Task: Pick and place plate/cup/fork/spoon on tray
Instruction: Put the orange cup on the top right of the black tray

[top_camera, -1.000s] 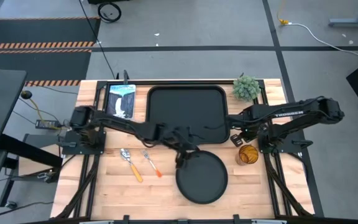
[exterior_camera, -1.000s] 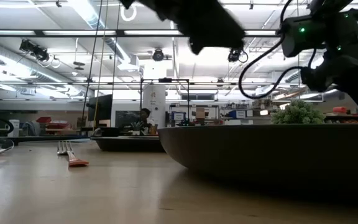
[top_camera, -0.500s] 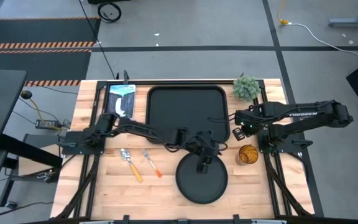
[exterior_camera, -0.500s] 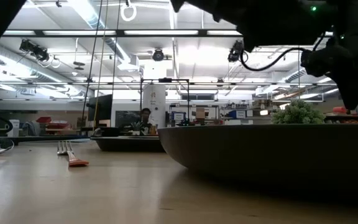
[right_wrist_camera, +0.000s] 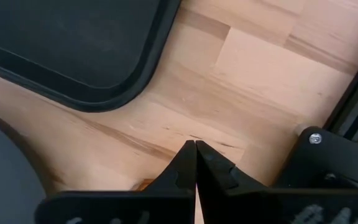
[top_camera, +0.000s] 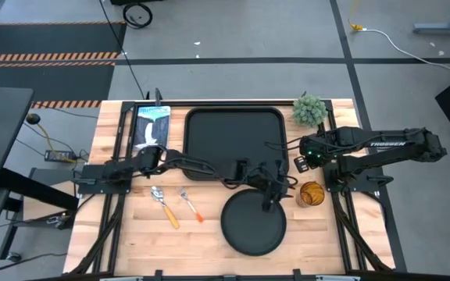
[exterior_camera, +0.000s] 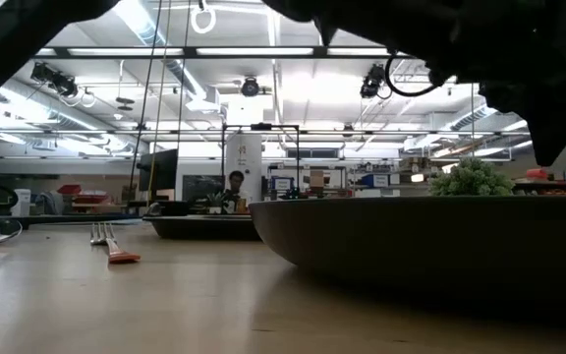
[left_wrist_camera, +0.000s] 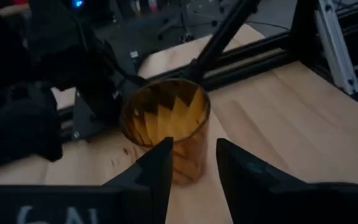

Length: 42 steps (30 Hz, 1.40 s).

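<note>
The amber cup (top_camera: 311, 193) stands upright on the wood right of the round black plate (top_camera: 254, 222). My left gripper (top_camera: 281, 191) hangs over the plate's far right edge. It is open, and the cup (left_wrist_camera: 166, 134) stands just ahead of its fingers, untouched. My right gripper (top_camera: 299, 165) is shut and empty above the wood (right_wrist_camera: 196, 162), between the tray's near right corner (right_wrist_camera: 104, 68) and the cup. The black tray (top_camera: 235, 140) lies at the far middle. The fork (top_camera: 191, 204) and spoon (top_camera: 164, 205) lie flat left of the plate.
A small green plant (top_camera: 309, 109) stands at the tray's far right corner and a blue-and-white card (top_camera: 151, 125) lies left of the tray. The right arm's base frame (right_wrist_camera: 328, 155) is close to the right of the cup. A person shows far off in the room (exterior_camera: 236, 182).
My left gripper has moved toward the table's right edge, from over the plate's far left rim to its far right rim, close to the cup. The plate, cup, fork and spoon have stayed where they were.
</note>
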Available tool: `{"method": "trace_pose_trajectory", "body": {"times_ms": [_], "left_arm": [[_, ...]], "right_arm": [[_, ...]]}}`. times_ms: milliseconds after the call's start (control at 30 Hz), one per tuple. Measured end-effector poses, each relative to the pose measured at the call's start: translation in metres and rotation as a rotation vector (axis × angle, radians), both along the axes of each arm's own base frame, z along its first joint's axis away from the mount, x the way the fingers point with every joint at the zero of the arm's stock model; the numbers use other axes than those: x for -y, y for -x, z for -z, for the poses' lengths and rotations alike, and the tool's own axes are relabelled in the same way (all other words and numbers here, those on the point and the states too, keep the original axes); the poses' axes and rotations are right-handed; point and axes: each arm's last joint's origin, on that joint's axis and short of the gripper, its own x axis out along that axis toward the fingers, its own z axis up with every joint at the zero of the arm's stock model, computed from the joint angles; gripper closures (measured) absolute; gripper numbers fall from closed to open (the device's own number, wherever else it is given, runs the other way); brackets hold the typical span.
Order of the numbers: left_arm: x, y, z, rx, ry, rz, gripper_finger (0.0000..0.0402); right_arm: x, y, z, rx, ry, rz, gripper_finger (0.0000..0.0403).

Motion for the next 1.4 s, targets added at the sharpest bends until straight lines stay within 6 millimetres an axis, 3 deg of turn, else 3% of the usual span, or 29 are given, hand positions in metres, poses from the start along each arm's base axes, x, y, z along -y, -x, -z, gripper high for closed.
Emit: {"method": "trace_pose_trajectory", "body": {"times_ms": [300, 567, 733, 833, 1067, 1400], "left_arm": [[0.003, -0.017, 0.026, 0.181, -0.094, 0.038, 0.0269], [0.004, -0.017, 0.039, 0.132, -0.109, 0.049, 0.0267], [0.007, -0.019, 0.021, 0.099, -0.088, 0.105, 0.0255], [0.012, -0.016, 0.021, 0.03, -0.088, 0.111, 0.0253], [0.03, -0.008, 0.004, -0.093, -0.196, 0.067, 0.0258], [0.055, 0.004, 0.008, -0.176, -0.333, 0.0, 0.0259]], "right_arm": [[0.0, 0.0, 0.0, 0.003, 0.002, 0.015, 0.0396], [0.0, 0.0, 0.0, 0.004, 0.0, 0.02, 0.0396], [-0.001, 0.0, 0.0, 0.009, -0.038, 0.025, 0.0396], [-0.003, 0.001, -0.006, 0.0, -0.118, 0.013, 0.0398], [-0.009, 0.024, -0.019, -0.271, -0.283, 0.053, 0.0399], [-0.011, 0.005, -0.001, -0.331, -0.35, 0.009, 0.0399]]}}
